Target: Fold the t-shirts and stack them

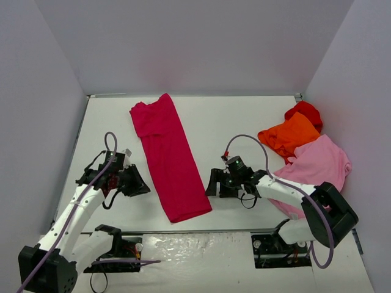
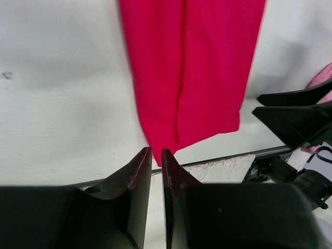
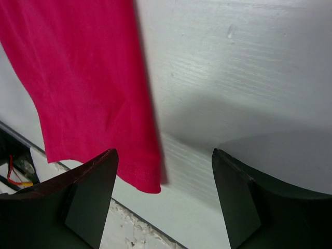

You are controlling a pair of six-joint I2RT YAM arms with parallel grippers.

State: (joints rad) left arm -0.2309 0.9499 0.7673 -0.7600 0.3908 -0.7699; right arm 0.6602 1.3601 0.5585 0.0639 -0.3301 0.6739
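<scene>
Right wrist crops the crimson t-shirt (image 3: 88, 93) (both hem corners show).

The whole counter (image 1: 244, 122) is viewed from above, behind the arm bases. Close wrist views are aimed past the left end effector (image 2: 154, 153) toward 3 o'clock and the right end effector (image 3: 163, 155) toward 9 o'clock. The 6 o'clock end of the crimson t-shirt (image 1: 171, 159) is shared by all three.

White table (image 1: 244, 122): crimson t-shirt (image 1: 169, 159) laid flat, folded lengthwise, centre-left; orange (image 1: 288, 135), red (image 1: 305, 111), pink (image 1: 317, 162) t-shirts heaped right.
</scene>
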